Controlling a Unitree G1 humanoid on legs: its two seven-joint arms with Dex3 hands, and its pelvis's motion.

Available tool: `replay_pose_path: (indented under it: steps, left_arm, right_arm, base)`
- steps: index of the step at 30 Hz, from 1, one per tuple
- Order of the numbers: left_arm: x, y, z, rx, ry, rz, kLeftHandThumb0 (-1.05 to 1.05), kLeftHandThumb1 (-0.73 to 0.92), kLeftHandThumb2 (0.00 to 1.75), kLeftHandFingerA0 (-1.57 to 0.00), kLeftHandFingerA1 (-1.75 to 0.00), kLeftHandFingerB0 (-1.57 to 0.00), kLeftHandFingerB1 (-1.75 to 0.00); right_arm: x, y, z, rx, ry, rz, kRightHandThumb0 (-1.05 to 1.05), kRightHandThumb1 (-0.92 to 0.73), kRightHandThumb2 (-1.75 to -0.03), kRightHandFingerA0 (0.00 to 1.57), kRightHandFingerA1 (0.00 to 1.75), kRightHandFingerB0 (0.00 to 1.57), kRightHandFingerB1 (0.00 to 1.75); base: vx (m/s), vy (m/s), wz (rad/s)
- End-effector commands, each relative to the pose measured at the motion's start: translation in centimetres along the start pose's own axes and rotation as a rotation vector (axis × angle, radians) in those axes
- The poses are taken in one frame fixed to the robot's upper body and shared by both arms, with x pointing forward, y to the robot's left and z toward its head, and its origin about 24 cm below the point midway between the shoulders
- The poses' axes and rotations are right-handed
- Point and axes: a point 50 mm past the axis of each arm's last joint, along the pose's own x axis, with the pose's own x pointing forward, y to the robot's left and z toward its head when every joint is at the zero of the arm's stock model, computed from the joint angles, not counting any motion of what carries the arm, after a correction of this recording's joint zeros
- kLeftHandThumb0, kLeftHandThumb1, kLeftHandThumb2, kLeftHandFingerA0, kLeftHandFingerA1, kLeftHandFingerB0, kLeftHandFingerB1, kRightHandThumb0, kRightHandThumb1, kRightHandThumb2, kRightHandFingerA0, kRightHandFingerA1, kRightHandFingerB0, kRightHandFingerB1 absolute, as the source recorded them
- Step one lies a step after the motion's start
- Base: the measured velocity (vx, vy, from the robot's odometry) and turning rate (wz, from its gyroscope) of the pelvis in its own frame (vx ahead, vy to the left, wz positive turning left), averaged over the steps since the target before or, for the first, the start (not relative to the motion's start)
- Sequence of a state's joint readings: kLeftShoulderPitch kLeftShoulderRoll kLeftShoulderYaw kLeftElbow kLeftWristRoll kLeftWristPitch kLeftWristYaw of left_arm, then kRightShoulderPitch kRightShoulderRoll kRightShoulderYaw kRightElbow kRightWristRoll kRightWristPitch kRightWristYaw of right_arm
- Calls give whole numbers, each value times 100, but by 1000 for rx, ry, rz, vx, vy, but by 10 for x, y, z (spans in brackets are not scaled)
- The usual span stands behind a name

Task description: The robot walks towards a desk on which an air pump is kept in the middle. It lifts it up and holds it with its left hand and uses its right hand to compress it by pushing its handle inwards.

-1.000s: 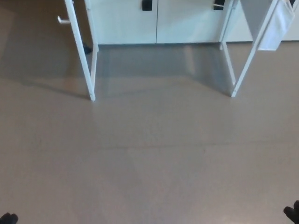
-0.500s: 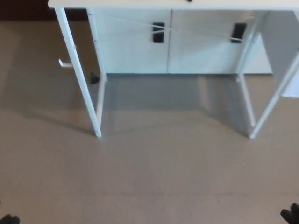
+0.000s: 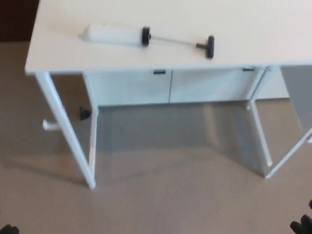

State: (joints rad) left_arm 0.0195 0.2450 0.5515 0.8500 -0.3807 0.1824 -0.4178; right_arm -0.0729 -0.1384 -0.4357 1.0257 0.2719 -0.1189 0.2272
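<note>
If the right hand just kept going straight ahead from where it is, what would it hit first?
Probably nothing soon: the right hand sits low with bare floor ahead; the desk's right legs come first, though depth is unclear.

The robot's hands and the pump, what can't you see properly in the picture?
- Left hand: head view, cut off by the bottom edge; only fingertips seen.
- Right hand: cut off by the corner.
- Air pump on the desk: blurred, its nozzle tip unclear.
- Desk's far side: cut off by the top edge.
</note>
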Motion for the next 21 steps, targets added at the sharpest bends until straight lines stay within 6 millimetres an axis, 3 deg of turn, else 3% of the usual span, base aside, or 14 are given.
replay_pose_path:
  steps: [1, 9, 21]
  left_arm:
    - [-5, 7, -3, 2, 15, 13, -4, 53, 95, -24, -54, -17, -49]
    - [-5, 6, -3, 17, 14, 19, -4, 53, 95, -27, -55, -19, -50]
    - [-4, 6, 0, 18, 15, 8, -4, 53, 95, -23, -54, -17, -49]
  right_arm:
    - [-4, -10, 1, -26, -11, -21, -26, -58, -57, 72, 49, 48, 40]
    - [-3, -9, 1, -27, -13, -23, -28, -57, -57, 72, 49, 49, 40]
    - [-2, -7, 0, -17, -9, -23, -25, -55, -56, 73, 49, 48, 40]
  base:
    - [499, 156, -18]
    - [333, 127, 5]
    - [249, -18, 4]
